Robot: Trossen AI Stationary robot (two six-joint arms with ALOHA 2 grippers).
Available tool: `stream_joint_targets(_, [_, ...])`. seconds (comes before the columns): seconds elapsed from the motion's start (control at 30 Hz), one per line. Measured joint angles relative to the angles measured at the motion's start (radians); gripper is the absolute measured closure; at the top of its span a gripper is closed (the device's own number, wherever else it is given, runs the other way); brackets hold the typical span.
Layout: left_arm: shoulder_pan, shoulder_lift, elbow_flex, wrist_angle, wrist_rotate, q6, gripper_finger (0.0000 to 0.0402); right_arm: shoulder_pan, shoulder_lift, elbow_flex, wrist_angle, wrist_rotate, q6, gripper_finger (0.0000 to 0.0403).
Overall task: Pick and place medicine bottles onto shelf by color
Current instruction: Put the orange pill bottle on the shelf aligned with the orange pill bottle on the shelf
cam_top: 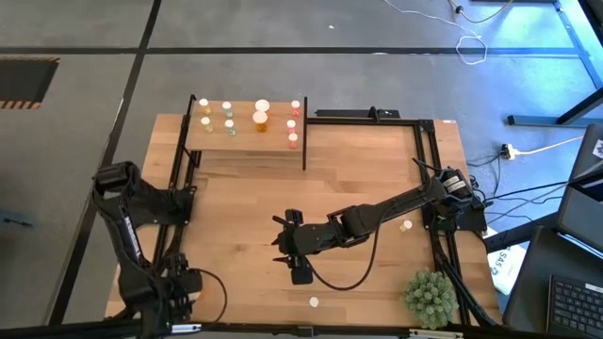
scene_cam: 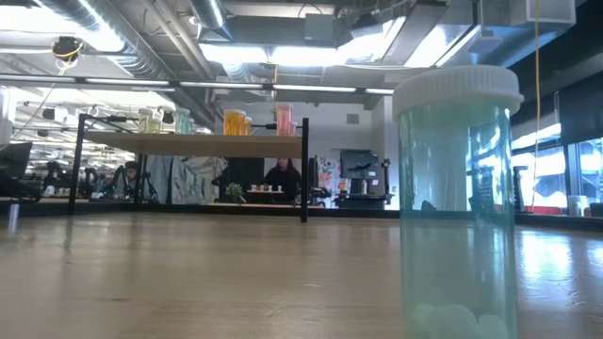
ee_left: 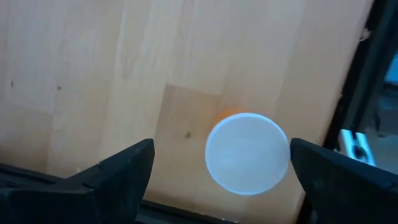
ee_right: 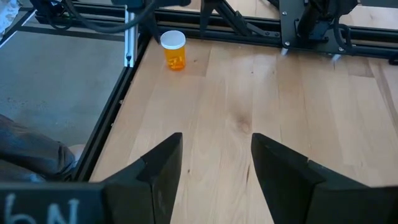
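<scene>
An orange medicine bottle with a white cap [ee_left: 247,153] stands upright on the table near its front left corner [ee_right: 173,50]. My left gripper [ee_left: 222,149] hangs open over it, pointing steeply down, one finger on either side of the cap and apart from it. My right gripper [ee_right: 216,168] is open with nothing in it above the middle of the table [cam_top: 297,247]. The shelf [cam_top: 245,139] at the far left carries several bottles: orange [cam_top: 261,117], pale green [cam_top: 229,119] and reddish [cam_top: 294,124]. A pale green bottle [scene_cam: 457,207] stands by the front edge [cam_top: 314,302].
Another white-capped bottle [cam_top: 407,226] stands on the table to the right, under my right arm. A spiky green plant ball [cam_top: 429,297] sits at the front right corner. Black frame rails [cam_top: 429,169] run along the table's left and right sides.
</scene>
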Motion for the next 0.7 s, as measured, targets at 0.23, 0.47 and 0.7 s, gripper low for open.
stream_joint_targets(0.23, [0.0,0.044,0.0,0.018,0.003,-0.003,0.0033,0.0,0.0,0.0,0.0,0.0,0.0,0.0208])
stream_joint_targets(0.47, [0.0,0.048,0.0,0.015,0.007,-0.004,0.0033,0.0,0.0,0.0,0.0,-0.001,0.0,0.0208])
stream_joint_targets(0.7, [-0.005,0.048,0.0,0.022,0.003,-0.032,0.0033,0.0,0.0,0.0,0.0,-0.001,0.0,0.0208])
